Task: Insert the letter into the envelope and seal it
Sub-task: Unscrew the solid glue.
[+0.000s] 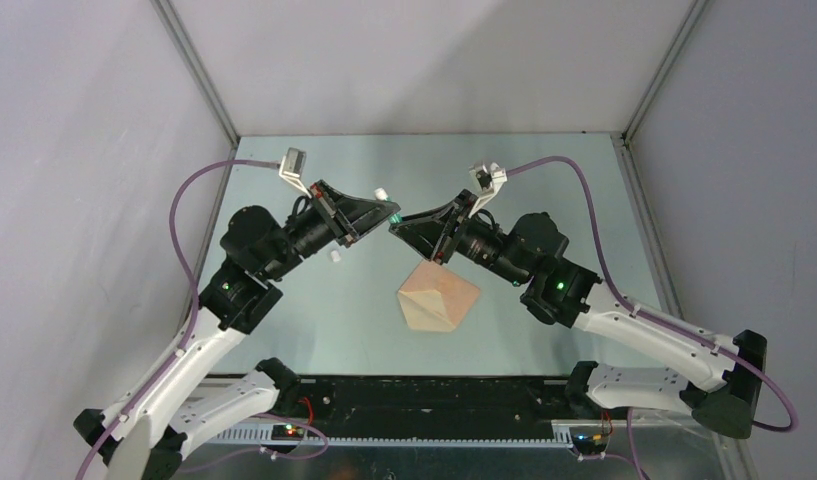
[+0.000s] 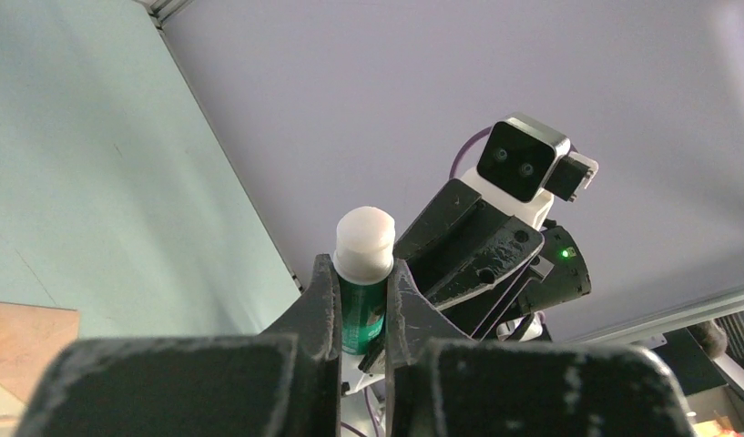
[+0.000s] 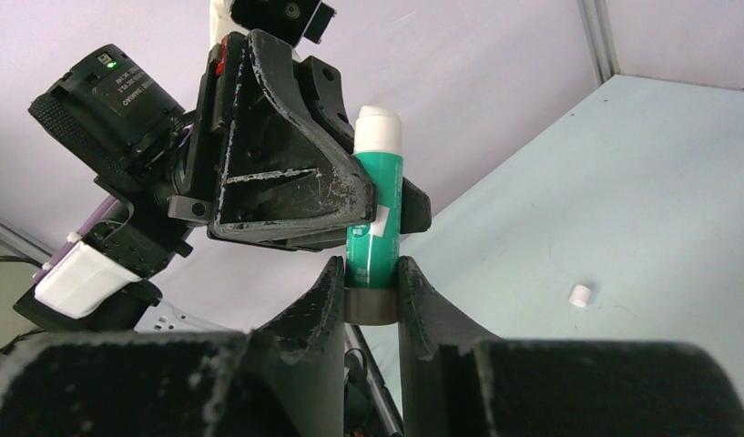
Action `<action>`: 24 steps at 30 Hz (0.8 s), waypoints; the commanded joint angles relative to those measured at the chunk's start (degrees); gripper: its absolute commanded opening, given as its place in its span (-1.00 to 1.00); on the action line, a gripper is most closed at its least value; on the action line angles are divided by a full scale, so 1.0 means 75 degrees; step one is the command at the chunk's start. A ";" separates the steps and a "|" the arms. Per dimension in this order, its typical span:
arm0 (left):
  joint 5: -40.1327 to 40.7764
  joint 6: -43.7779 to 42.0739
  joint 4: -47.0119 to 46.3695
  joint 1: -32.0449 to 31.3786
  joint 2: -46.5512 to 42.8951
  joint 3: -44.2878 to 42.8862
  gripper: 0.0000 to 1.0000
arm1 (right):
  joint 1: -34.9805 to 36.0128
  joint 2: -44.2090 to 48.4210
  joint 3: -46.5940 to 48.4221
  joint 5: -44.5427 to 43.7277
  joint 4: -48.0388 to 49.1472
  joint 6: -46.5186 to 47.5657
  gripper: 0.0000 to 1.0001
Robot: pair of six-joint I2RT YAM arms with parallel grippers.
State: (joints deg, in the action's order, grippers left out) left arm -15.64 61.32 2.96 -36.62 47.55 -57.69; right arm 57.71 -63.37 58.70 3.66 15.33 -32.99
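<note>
Both grippers meet in mid-air above the table's middle and hold one green glue stick (image 1: 391,214) between them. My left gripper (image 1: 387,211) is shut on the stick's green body (image 2: 362,314), just below its white top (image 2: 365,242). My right gripper (image 1: 397,226) is shut on the stick's grey base (image 3: 372,305), and the green tube (image 3: 375,218) rises from it. The tan envelope (image 1: 439,297) lies flat on the table below the right gripper, with its diagonal seams showing. One of its corners shows in the left wrist view (image 2: 22,337). No separate letter sheet is in view.
A small white cylinder (image 1: 335,257) lies on the table left of the envelope; it also shows in the right wrist view (image 3: 579,295). Grey walls with metal frame posts (image 1: 199,75) enclose the table on three sides. The arm bases stand at the near edge.
</note>
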 commanded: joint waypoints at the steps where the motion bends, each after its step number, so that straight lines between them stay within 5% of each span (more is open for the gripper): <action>1: -0.0122 -0.0113 -0.0064 -0.0023 -0.0069 -0.0012 -1.00 | -0.0025 0.0055 0.0366 -0.0007 0.0127 -0.0042 -1.00; 7: -0.0188 -0.0184 -0.0039 -0.0024 -0.0025 -0.0090 -0.90 | -0.0132 0.0216 0.0371 -0.0139 -0.0161 0.0017 -1.00; 15: -0.0403 -0.0297 -0.0147 -0.0010 0.0068 -0.0176 0.68 | -0.0244 0.0372 0.0376 -0.0129 -0.0510 0.0044 -1.00; 17: -0.0556 -0.0432 0.0130 0.0013 0.0170 -0.0394 0.87 | -0.0274 0.0400 0.0372 -0.0069 -0.0584 0.0066 -1.00; 24: -0.0761 -0.0810 0.0564 0.0184 0.0173 -0.0650 0.99 | -0.0621 0.0500 0.0375 0.0578 -0.0746 0.0039 -1.00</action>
State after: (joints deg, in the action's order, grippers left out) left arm -18.96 58.37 5.72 -36.32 49.32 -58.61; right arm 54.54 -61.28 58.98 4.67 9.82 -32.99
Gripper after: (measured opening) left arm 0.995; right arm 0.220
